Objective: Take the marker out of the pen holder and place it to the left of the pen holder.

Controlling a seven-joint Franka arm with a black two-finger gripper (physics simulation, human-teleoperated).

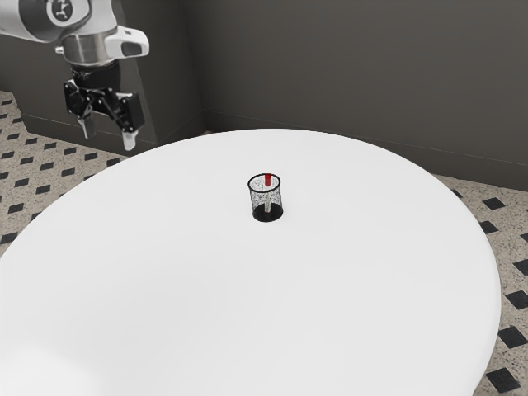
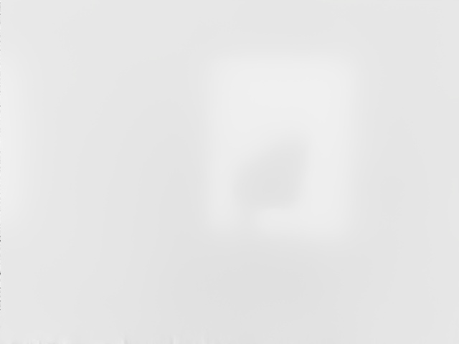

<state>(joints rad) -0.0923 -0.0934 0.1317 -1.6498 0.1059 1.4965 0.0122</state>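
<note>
In your exterior view, the gripper hangs in the upper left, pointing downward, with its two pale fingertips standing apart and a clear gap between them; you can see the patterned floor through that gap. The marker you are after stands inside the pen holder, close to upright, its red end up at the level of the rim and its pale body visible through the dark mesh wall, reaching down toward the black base. That holder is upright on the round white table, beyond the table's middle as you look from this camera, well apart from your gripper and toward the exterior view's right of it. Your arm, white and grey, comes in from the view's upper left, with the black hand below its last metal joint. Behind the table you have a dark grey wall, and around the table's edge the floor shows beige with black diamonds. In your wrist view there is a smooth pale surface carrying a brighter, roughly square patch with a soft grey shape inside it, too faint for you to identify
</note>
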